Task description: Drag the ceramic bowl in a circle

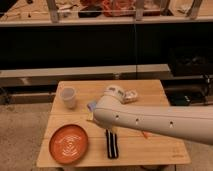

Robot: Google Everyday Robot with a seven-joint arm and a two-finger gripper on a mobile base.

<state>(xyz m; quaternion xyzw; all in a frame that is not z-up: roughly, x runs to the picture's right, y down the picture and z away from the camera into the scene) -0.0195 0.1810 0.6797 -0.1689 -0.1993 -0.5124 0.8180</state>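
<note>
The ceramic bowl is a wide, shallow orange-red dish with faint white lines inside. It rests on the front left corner of the wooden table. My white arm reaches in from the right across the table's middle. Below it my gripper points down at the table just right of the bowl, a small gap away from its rim. Its two pale fingers stand apart, with nothing held.
A small white cup stands at the table's back left. A white packet, a small blue item and a thin orange item lie near the arm. Behind the table runs a dark shelf unit.
</note>
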